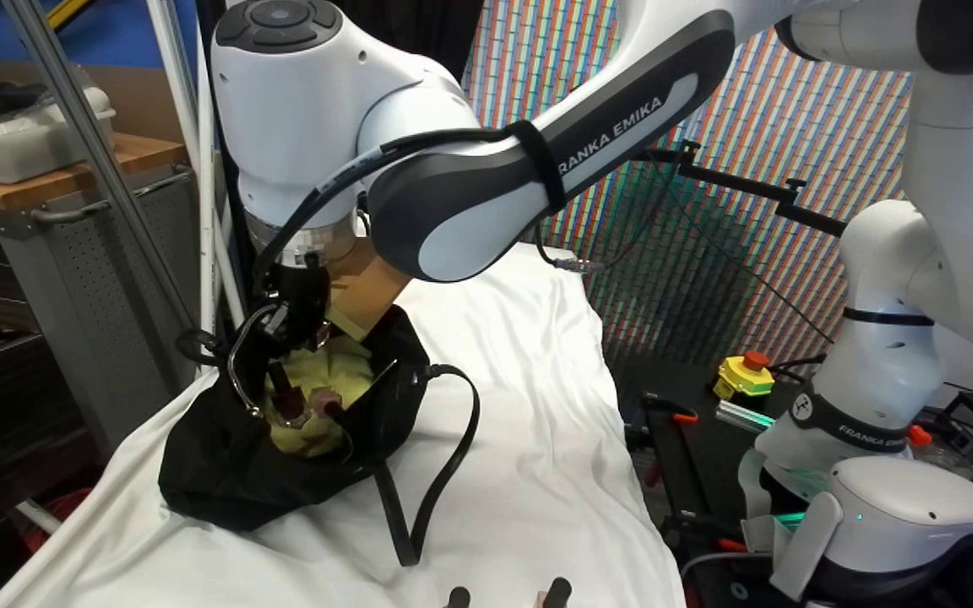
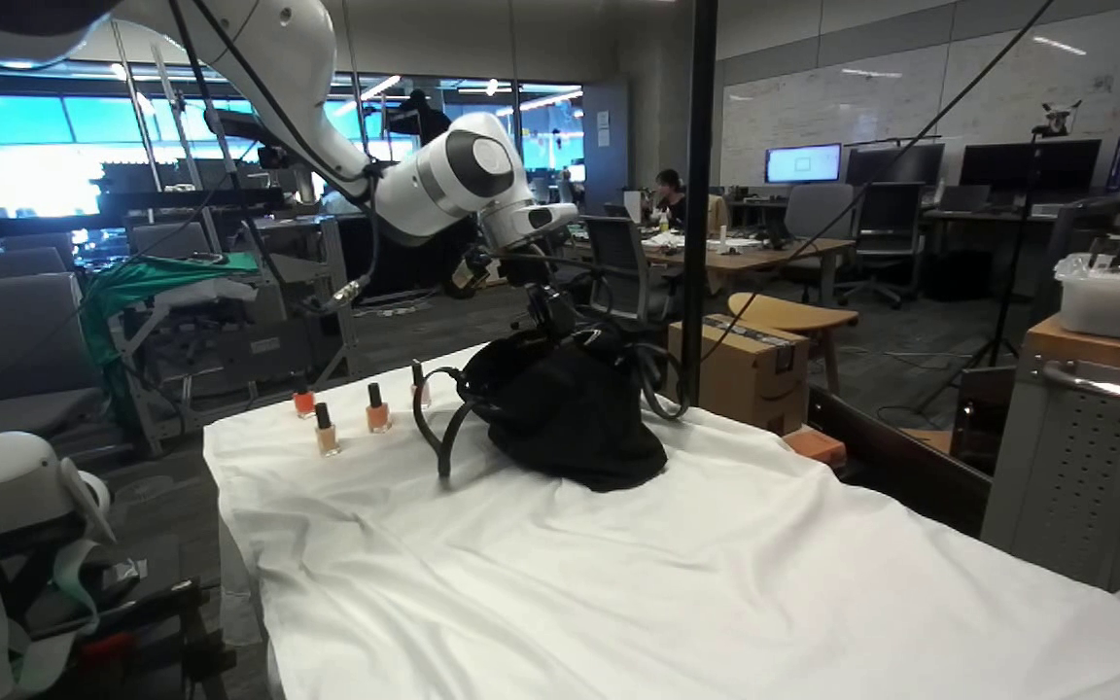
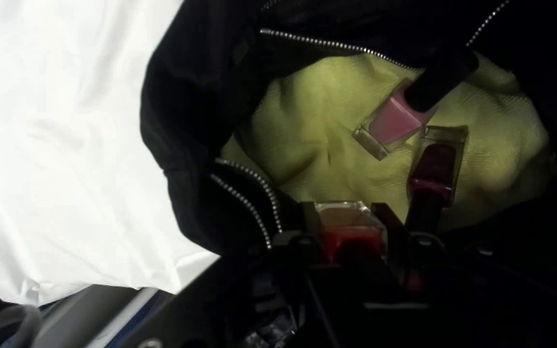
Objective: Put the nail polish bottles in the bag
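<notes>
My gripper (image 3: 348, 215) is shut on a red nail polish bottle (image 3: 353, 237), gripped across its glass, the black cap toward the palm. It points down into the mouth of the black bag (image 1: 225, 473), over the yellow-green lining (image 3: 307, 111). Inside lie a pink bottle (image 3: 397, 121) and a dark red bottle (image 3: 435, 169), both on their sides. Several bottles stand upright on the white cloth in an exterior view: an orange-red one (image 2: 304, 402), a beige one (image 2: 327, 439), a peach one (image 2: 378, 418) and one partly behind the strap (image 2: 448, 437).
The bag's zipper edges (image 3: 331, 44) border its opening. A cardboard piece (image 1: 368, 291) is seen beside the gripper, close over the bag. The strap loops out onto the white cloth (image 1: 520, 405). A metal cart (image 1: 115, 279) and poles stand close beyond the table's edge.
</notes>
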Robot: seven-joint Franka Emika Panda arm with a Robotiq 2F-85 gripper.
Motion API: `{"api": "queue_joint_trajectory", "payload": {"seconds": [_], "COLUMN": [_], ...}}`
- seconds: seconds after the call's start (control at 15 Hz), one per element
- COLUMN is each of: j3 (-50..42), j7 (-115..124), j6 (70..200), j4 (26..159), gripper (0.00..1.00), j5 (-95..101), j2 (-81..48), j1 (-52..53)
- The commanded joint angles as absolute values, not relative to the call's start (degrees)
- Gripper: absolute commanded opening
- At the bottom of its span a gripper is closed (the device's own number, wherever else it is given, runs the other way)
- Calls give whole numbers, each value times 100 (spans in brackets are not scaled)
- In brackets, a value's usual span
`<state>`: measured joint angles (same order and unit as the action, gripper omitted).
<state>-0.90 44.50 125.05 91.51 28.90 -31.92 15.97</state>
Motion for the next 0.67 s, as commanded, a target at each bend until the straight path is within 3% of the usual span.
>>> {"api": "queue_joint_trajectory", "payload": {"seconds": [0.0, 0.07, 0.2, 0.47, 0.6], "j3": [-306, -329, -351, -384, -355], "j7": [4642, 4706, 4751, 4910, 4901], "j6": [12203, 12198, 12139, 12114, 12058], "j4": [8541, 8477, 8367, 8318, 8399], "gripper": [40, 65, 70, 97, 100], "j5": [2806, 2792, 2757, 2732, 2689], "j2": [-3524, -3575, -3643, -3670, -3604], "j1": [1760, 1764, 1756, 1764, 1759]}}
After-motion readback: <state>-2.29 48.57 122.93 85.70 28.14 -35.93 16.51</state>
